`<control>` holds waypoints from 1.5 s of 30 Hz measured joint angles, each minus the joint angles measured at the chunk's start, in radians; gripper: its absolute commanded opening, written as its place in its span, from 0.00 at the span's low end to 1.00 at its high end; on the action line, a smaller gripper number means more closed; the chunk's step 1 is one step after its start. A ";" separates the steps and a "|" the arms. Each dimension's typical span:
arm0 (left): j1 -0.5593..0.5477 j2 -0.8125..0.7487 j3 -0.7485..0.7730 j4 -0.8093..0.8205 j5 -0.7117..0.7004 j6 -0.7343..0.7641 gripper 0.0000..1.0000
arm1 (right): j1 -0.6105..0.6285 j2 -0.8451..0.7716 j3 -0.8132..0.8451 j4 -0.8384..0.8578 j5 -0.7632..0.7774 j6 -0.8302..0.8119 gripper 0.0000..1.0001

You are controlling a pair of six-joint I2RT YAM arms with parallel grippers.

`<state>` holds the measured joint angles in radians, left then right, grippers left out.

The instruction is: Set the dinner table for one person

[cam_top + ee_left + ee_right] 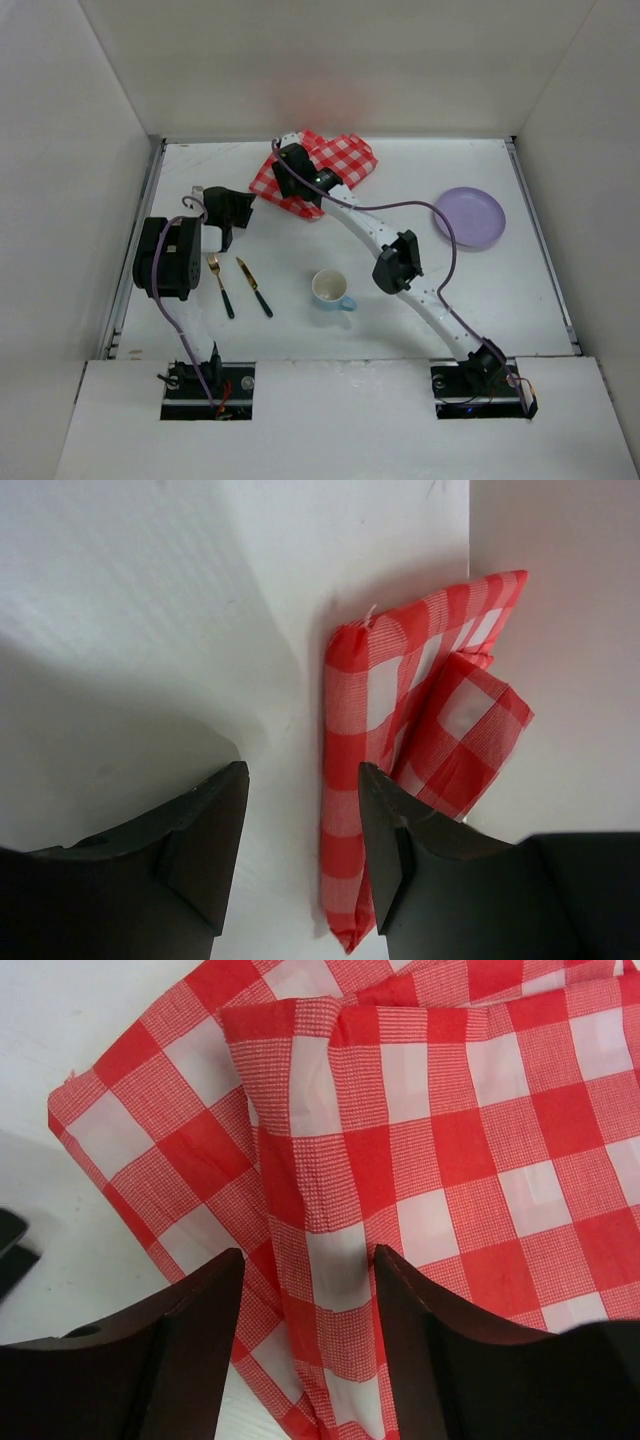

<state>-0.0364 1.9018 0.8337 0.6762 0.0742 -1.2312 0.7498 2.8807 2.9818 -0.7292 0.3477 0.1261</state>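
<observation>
Top external: worktop (480,290) spans the view. Count: 1 checked cloth (345,160) at 12 o'clock, 1 plate (469,216) at 2, 1 cup (331,289) centre, 1 fork (220,285) and 1 knife (254,287) at 8. My right claw (308,1260) is spread over the cloth. My left claw (300,780) is spread beside it.

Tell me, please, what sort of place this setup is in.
Probably a robot test cell, not a real dining room: plain white walls box in the dinner table, which has metal edge rails, and the left arm and right arm are bolted at its near edge.

White dinner table (540,300) w/ cloth (345,160), fork (220,285), knife (254,287), cup (331,290), plate (469,217).
</observation>
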 measured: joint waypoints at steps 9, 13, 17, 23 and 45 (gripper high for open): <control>-0.035 0.048 0.074 -0.022 -0.008 0.007 0.45 | 0.000 0.008 0.037 -0.017 0.073 0.015 0.13; -0.041 0.090 0.145 -0.057 -0.016 0.019 0.39 | -0.002 0.013 0.104 -0.054 0.083 0.055 0.09; -0.043 0.139 0.203 -0.084 -0.028 0.027 0.17 | -0.010 -0.005 0.113 -0.119 0.081 0.106 0.09; -0.044 0.146 0.206 -0.097 -0.041 0.027 0.04 | -0.048 -0.045 0.115 -0.283 0.022 0.161 0.05; -0.102 -0.046 -0.068 -0.056 -0.067 -0.015 0.04 | -0.219 -1.074 -1.516 0.139 -0.109 0.358 0.12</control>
<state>-0.1387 1.8561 0.7662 0.6205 0.0074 -1.2465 0.5304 1.8069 1.4662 -0.5900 0.2390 0.4843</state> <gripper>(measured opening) 0.043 0.119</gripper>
